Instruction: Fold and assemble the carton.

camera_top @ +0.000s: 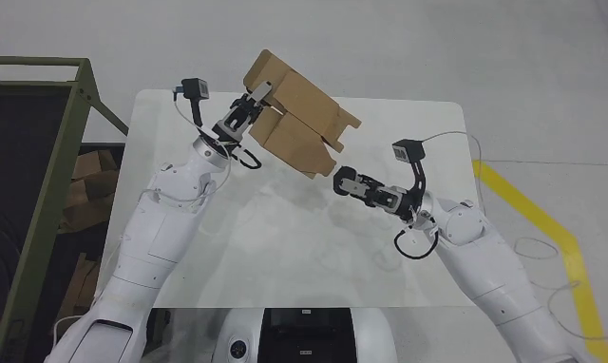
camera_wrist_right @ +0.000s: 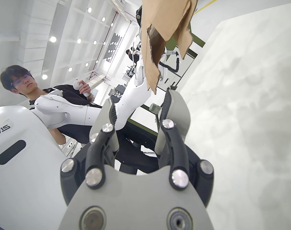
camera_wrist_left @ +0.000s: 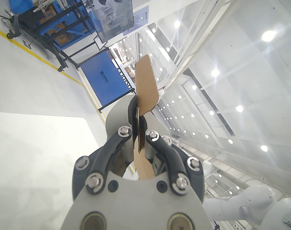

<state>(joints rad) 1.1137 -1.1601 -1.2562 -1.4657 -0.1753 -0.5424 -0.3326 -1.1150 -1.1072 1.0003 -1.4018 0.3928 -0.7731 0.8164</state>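
A: Where did your left gripper (camera_top: 249,111) stand in the top view?

B: At 11 o'clock from the middle of the table (camera_top: 285,268). Its jaws were clamped on a flap of the carton (camera_top: 299,116). A green rack (camera_top: 57,163) with flat cardboard stood off the table's 9 o'clock edge.

A: Where was the carton itself?

B: At 12 o'clock, over the table's far edge. It was held up off the surface and tilted, partly folded, with its flaps loose.

A: And your right gripper (camera_top: 340,182)?

B: At 5 o'clock from the carton, just beside its lowest flap. Its jaws stood apart and held nothing. Whether a finger touched the flap edge could not be told.
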